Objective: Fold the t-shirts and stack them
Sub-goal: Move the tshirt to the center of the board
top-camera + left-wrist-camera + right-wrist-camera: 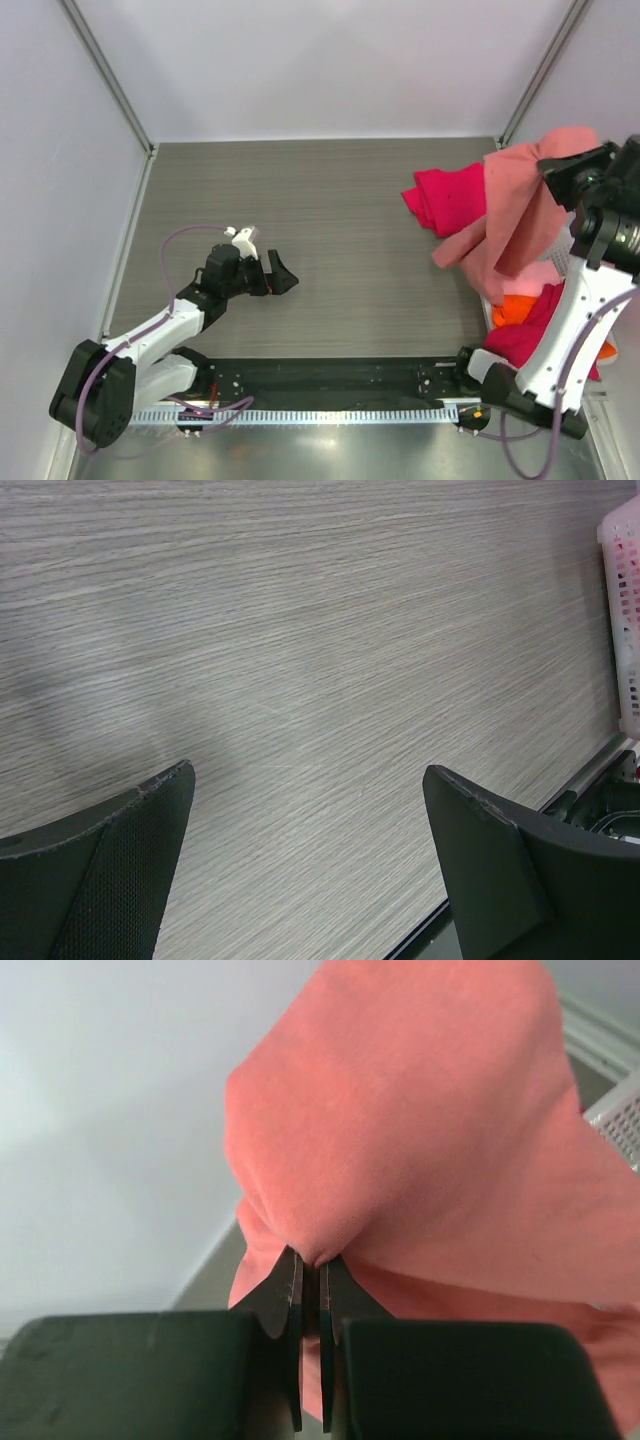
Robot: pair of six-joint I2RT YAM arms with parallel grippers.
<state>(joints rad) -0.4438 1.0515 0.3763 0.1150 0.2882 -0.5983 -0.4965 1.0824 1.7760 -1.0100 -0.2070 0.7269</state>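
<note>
The soft, limp salmon-pink t-shirt (515, 205), hung above the other t-shirts (450, 200) at the right side of the table (340, 190), is pinched by a small fold in the closed right gripper (310, 1260), the left gripper (308, 780) being wide open and empty, and a second hold at a shoulder is judged useful.

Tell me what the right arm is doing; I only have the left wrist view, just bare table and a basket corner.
Observer: Its jaws are shut on a salmon-pink t-shirt, which hangs from them.
Operator: Other shirts?
Observer: A crimson-red t-shirt sits just left of it.
Operator: More?
Observer: An orange t-shirt lies nearer the right arm, towards its base.
</note>
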